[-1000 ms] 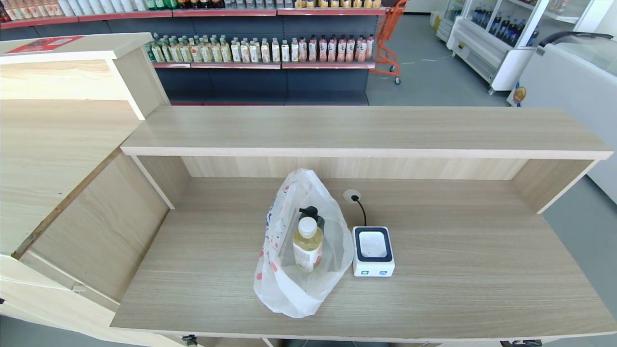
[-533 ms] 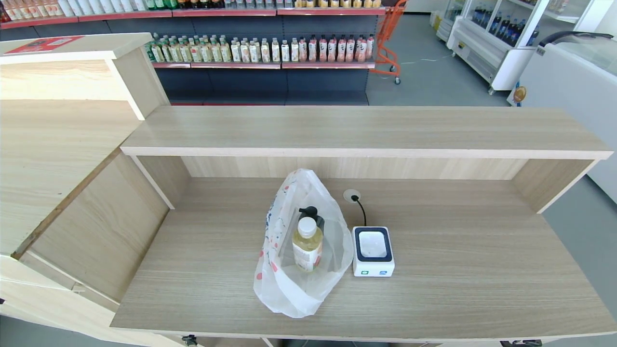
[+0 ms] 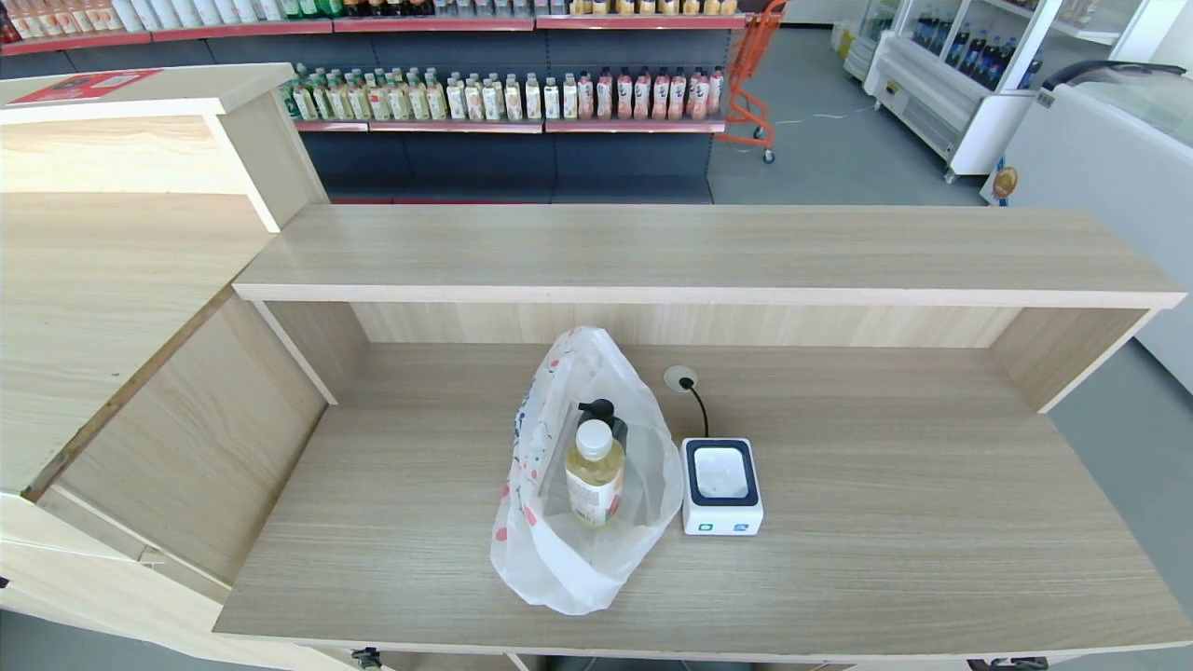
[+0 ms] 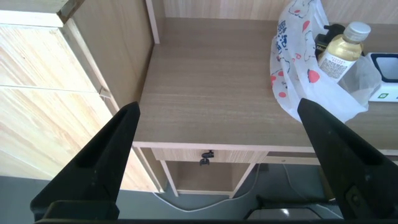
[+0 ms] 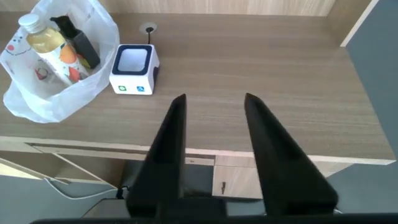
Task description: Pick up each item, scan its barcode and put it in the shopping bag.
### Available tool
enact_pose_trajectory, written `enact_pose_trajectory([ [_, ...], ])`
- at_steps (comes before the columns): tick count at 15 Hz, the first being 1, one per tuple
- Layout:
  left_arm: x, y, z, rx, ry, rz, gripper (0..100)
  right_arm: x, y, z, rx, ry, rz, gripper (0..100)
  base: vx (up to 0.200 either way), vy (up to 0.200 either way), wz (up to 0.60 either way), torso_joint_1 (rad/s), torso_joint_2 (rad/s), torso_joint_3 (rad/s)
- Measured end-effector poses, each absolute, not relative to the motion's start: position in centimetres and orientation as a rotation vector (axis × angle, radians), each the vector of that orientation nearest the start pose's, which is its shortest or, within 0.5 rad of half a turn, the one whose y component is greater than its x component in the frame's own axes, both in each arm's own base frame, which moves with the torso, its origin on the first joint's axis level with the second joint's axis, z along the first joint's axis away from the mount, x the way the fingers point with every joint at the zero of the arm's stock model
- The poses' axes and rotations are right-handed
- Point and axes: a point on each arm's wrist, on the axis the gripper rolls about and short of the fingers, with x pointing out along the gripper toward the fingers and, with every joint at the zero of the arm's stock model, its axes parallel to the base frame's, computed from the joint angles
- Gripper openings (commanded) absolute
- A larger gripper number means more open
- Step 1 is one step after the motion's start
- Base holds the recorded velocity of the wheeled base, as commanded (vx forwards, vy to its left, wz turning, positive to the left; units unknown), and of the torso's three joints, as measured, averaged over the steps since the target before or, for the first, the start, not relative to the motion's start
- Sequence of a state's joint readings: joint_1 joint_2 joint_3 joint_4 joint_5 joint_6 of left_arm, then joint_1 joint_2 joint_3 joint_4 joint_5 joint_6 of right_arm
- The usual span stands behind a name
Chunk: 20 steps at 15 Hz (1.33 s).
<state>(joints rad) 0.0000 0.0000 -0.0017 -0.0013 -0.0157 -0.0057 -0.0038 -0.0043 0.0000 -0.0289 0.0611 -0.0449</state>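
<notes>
One translucent plastic shopping bag, thin and crinkled with red and blue prints, stands open near the middle of the wood-grain counter, toward its front edge. Two bottles stand upright inside it: a clear round juice bottle of yellow liquid with a white cap and paper label, and behind it a dark bottle with a black top. Just beside the bag, on the robot's right, sits one boxy white scanner with a dark-framed window; one black cable runs from it to a round grommet near the back wall. The left gripper hangs before the front edge, its two dark fingers spread wide and empty. The right gripper hangs likewise, fingers parted, holding nothing.
</notes>
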Motion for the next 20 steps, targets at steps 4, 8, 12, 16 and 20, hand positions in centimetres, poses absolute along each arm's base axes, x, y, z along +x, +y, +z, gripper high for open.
enact_pose_trajectory([
  [4,-2.29,-0.03,7.61,-0.006,-0.003,-0.016,100,-2.32,0.15,7.83,-0.046,-0.035,0.055,0,0.000,0.000,0.00,0.000,0.00,0.000],
  [8,-2.29,-0.03,7.61,-0.006,-0.003,-0.016,100,-2.33,0.15,7.84,-0.045,-0.035,0.055,0,0.000,0.000,0.00,0.000,0.00,0.000],
  [12,-2.29,-0.04,7.61,-0.007,-0.002,-0.016,100,-2.32,0.15,7.84,-0.045,-0.034,0.055,0,0.000,-0.100,0.00,0.002,0.00,0.004],
  [16,-2.29,-0.04,7.61,-0.006,-0.003,-0.017,100,-2.32,0.15,7.83,-0.045,-0.033,0.056,0,0.000,-0.200,0.00,0.004,0.00,0.002],
  [20,-2.29,-0.04,7.61,-0.005,-0.003,-0.016,100,-2.32,0.14,7.83,-0.045,-0.033,0.056,0,0.000,-0.050,0.00,0.003,0.00,-0.001],
])
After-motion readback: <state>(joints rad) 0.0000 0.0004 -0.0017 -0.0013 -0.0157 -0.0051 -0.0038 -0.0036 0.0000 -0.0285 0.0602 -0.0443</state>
